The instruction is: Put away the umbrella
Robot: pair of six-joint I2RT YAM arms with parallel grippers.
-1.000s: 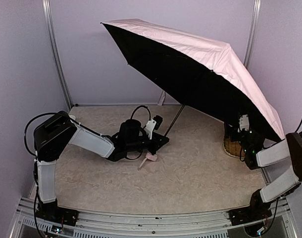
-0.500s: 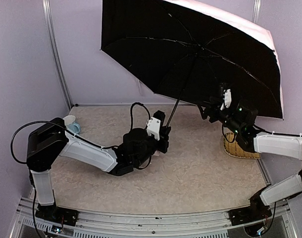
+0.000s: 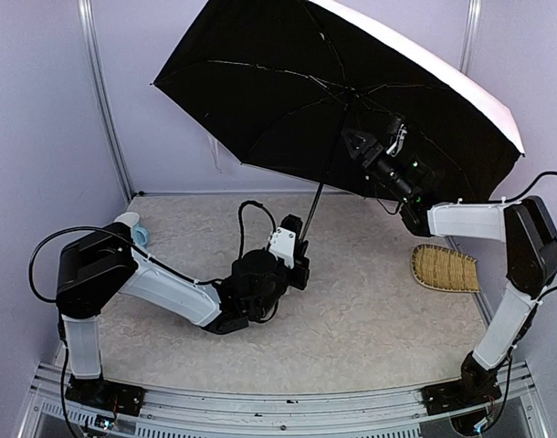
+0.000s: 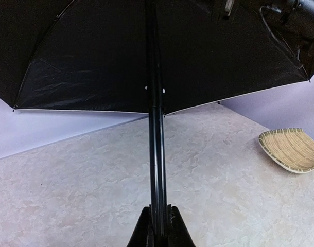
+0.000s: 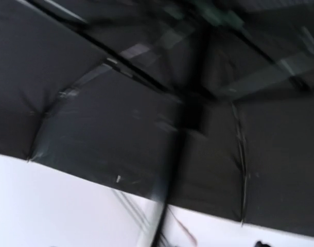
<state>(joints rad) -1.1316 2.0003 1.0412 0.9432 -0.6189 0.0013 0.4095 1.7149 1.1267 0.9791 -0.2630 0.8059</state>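
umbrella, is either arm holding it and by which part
The left gripper holds the umbrella by the bottom of its black shaft, jaws shut. The right gripper is under the canopy near the shaft; whether it grips cannot be told.

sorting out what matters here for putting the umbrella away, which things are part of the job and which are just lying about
In the job: umbrella, open; left gripper, shut on its shaft; right gripper, up under the canopy.
Lying about: woven tray; pale blue cup behind the left arm.
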